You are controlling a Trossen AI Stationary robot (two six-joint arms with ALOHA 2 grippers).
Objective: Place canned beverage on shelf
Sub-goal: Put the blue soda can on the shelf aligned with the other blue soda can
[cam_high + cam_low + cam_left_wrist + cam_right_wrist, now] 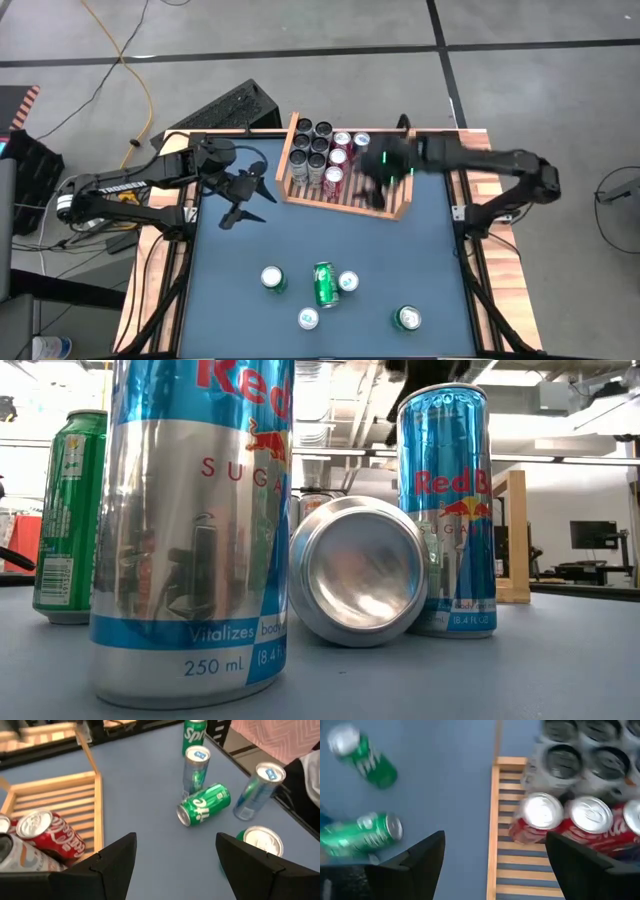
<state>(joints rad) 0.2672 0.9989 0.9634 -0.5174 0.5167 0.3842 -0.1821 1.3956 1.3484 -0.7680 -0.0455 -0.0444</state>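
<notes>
The light wooden shelf (345, 207) lies at the table's far middle. Several dark cans (312, 145) and red cans (340, 150) stand in its left part; it also shows in the right wrist view (495, 820) and the left wrist view (55, 795). My right gripper (383, 185) hangs open and empty over the shelf's bare right part (495, 845). My left gripper (245, 197) is open and empty above the table just left of the shelf (175, 845). Several loose cans stand near the front edge, and a green can (325, 285) lies on its side among them.
Standing loose cans: a green one (273, 279), a blue-silver one (348, 283), another (308, 318) and a green one (406, 318). In the low view a blue-silver can (190, 530) stands very near the camera. Bare blue table lies between the shelf and these cans.
</notes>
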